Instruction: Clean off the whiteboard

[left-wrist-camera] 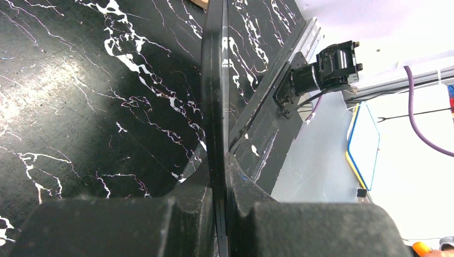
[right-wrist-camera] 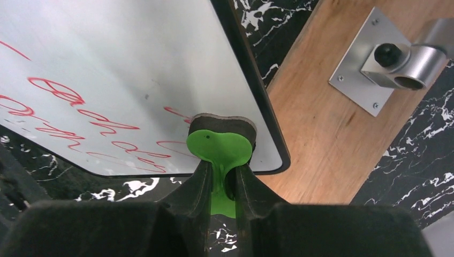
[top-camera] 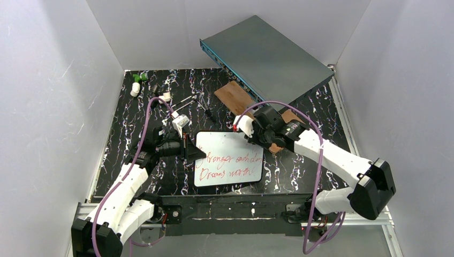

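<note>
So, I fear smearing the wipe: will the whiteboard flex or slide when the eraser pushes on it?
Probably stiff: seen edge-on, the whiteboard runs straight out of the left tool, shut on its rim. Likely light, being so thin. On the glossy table it might slide, but that clamp should steady it against the green eraser in the right tool.

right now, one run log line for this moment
left end effector: shut on black-rimmed white rectangular whiteboard edge | right end effector: shut on green felt-backed eraser, pad at board corner | red handwriting: not yet erased
</note>
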### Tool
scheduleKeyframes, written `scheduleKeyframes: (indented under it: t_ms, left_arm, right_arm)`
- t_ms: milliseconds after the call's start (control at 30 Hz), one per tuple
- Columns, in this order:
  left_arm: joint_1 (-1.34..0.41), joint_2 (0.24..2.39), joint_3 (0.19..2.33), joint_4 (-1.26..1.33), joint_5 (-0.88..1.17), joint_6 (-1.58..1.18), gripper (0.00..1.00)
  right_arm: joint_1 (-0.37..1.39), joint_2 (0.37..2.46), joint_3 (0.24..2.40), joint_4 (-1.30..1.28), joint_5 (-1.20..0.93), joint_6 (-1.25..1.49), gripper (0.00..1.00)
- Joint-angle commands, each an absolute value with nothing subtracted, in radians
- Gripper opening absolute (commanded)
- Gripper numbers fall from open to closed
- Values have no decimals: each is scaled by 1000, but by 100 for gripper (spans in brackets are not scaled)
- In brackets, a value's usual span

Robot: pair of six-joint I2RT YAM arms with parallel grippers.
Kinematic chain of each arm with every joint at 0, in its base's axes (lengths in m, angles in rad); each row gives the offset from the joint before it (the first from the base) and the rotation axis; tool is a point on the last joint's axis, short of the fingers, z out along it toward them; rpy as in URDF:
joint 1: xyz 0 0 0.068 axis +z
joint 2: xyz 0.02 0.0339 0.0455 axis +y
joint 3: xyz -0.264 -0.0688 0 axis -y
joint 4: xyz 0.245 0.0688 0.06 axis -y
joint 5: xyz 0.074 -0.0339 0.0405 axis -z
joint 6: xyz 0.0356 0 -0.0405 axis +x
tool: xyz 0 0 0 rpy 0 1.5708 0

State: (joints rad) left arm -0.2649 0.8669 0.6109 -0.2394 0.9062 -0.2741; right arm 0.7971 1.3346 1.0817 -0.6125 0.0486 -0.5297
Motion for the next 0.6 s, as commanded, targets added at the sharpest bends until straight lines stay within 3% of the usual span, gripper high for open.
scheduleKeyframes:
  t_ms: [0, 233, 567]
  left_arm:
    - [-285, 847, 629, -279, 918, -158, 0]
    - [-285, 845, 629, -279, 915, -158, 0]
    - [-287, 848, 628, -280, 912, -156, 0]
  right_arm:
    - [770, 1284, 1012, -558, 71, -580, 1]
    - [809, 1315, 1062, -642, -119, -573, 1]
    - [855, 1385, 1197, -632, -28, -514, 1]
